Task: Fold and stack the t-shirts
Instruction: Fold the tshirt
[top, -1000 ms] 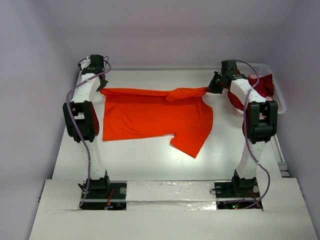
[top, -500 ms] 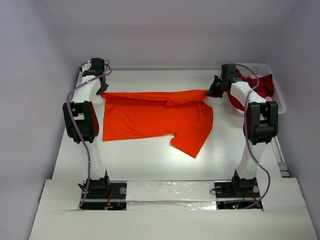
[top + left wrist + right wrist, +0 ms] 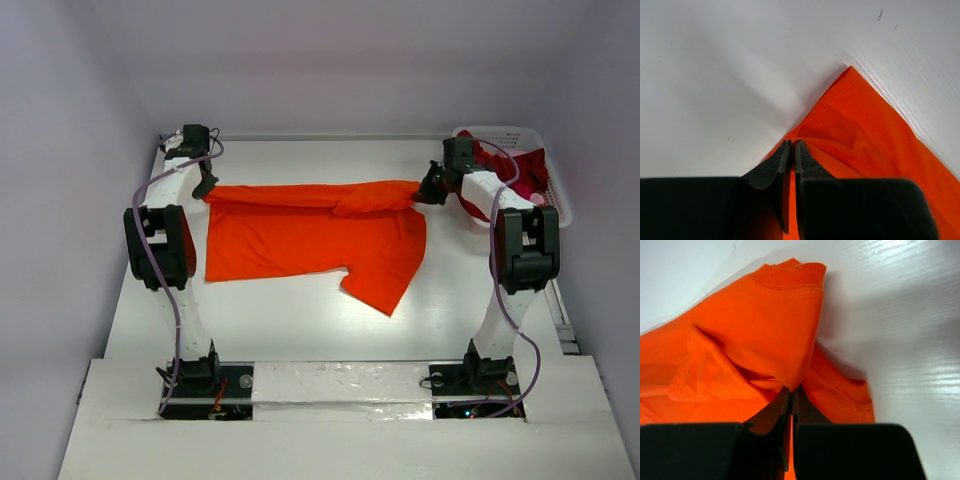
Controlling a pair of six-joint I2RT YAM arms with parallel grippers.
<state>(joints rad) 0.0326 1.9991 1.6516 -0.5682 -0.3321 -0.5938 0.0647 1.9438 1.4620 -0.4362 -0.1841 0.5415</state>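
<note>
A bright orange t-shirt point(image 3: 310, 232) lies spread across the far middle of the white table, one sleeve pointing toward the near side. My left gripper point(image 3: 205, 188) is shut on the shirt's far left corner point(image 3: 840, 130), with cloth pinched between the closed jaws. My right gripper point(image 3: 428, 190) is shut on the far right edge, near the ribbed collar point(image 3: 790, 275), where the cloth bunches up. Dark crimson shirts point(image 3: 520, 170) are heaped in the basket at the far right.
A white plastic lattice basket point(image 3: 556, 205) stands at the table's far right corner, just behind the right arm. The white table point(image 3: 300, 320) runs to the walls on the left, right and far sides.
Both grippers have moved the shirt's far edge a little toward the near side, and the folded-over strip along that edge has widened.
</note>
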